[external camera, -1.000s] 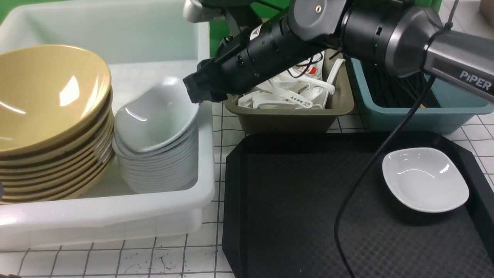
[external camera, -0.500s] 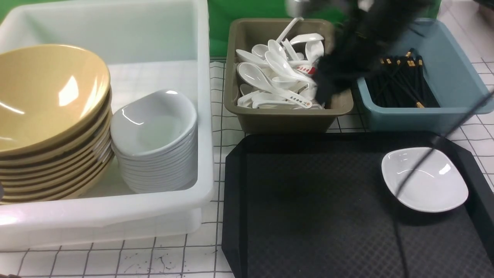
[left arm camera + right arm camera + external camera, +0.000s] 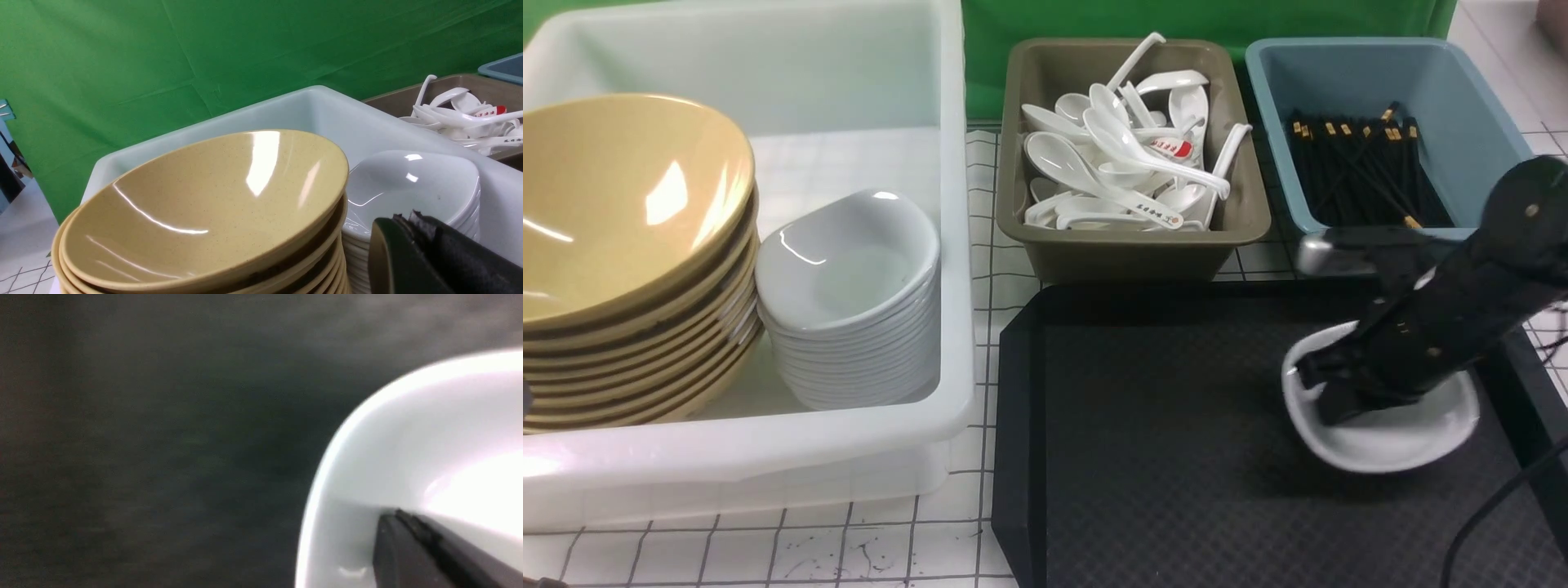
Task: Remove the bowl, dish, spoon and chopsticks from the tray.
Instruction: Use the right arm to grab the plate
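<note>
The right gripper (image 3: 1319,396) is positioned at the left rim of the dish (image 3: 1405,433), at the right of the frame in the front view. In the right wrist view one dark finger (image 3: 412,555) lies inside the dish (image 3: 408,437); the jaws are nearly shut. The dish sits on the right part of the tray (image 3: 1160,425), which occupies the lower right of the frame. The white bin (image 3: 768,457) at left holds the yellow bowls (image 3: 613,204) stacked beside a stack of white dishes (image 3: 849,278). At upper centre, the olive bin (image 3: 1127,253) contains the spoons (image 3: 1111,163). At upper right, the blue bin (image 3: 1470,106) contains the chopsticks (image 3: 1356,171). The left gripper (image 3: 412,249) appears only in the left wrist view, near the stacked bowls; its jaws are shut on nothing.
</note>
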Tool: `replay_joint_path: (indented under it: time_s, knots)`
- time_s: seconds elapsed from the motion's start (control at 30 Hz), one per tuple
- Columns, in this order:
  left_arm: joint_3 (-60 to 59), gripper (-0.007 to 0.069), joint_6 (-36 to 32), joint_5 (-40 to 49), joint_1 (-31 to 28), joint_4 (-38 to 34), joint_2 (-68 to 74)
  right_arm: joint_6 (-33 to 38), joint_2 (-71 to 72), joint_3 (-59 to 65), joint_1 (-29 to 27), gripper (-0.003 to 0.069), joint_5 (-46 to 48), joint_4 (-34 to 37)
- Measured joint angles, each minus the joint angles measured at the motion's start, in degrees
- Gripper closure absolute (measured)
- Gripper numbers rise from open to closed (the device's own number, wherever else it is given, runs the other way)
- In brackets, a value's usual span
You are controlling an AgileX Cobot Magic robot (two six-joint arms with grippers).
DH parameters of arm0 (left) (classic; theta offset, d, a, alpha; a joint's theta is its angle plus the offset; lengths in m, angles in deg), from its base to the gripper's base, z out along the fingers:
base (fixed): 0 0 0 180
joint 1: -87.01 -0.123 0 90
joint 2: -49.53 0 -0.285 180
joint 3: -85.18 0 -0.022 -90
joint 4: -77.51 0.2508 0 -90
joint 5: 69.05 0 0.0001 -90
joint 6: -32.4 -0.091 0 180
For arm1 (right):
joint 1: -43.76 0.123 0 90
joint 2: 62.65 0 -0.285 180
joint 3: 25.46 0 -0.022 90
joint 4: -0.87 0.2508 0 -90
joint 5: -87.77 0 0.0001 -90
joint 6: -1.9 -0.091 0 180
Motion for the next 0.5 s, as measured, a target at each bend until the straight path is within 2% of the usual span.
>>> replay_joint_path:
  time_s: [0.13, 0.3, 0.37, 0.43, 0.5]
  knots:
    - [0.0, 0.0638, 0.0, 0.22, 0.0, 0.0, 0.0, 5.99, 0.63, -1.82, 2.15, 0.0623, 2.43, 6.11]
    - [0.0, 0.0638, 0.0, 1.37, 0.0, 0.0, 0.0, 3.7, 4.63, -4.21, -0.09, 0.0611, 5.1, 1.17]
    - [0.0, 0.0638, 0.02, 1.57, 0.0, 0.0, 0.0, -0.23, 6.76, -4.56, -3.45, 0.0561, 5.85, -5.83]
    - [0.0, 0.0638, 0.19, 1.57, 0.0, 0.0, 0.0, -2.51, 7.21, -4.56, -5.37, 0.0519, 6.59, -8.54]
    - [0.0, 0.0638, 0.19, 1.57, 0.0, 0.0, 0.0, -4.98, 7.01, -4.09, -7.94, 0.0433, 7.01, -10.86]
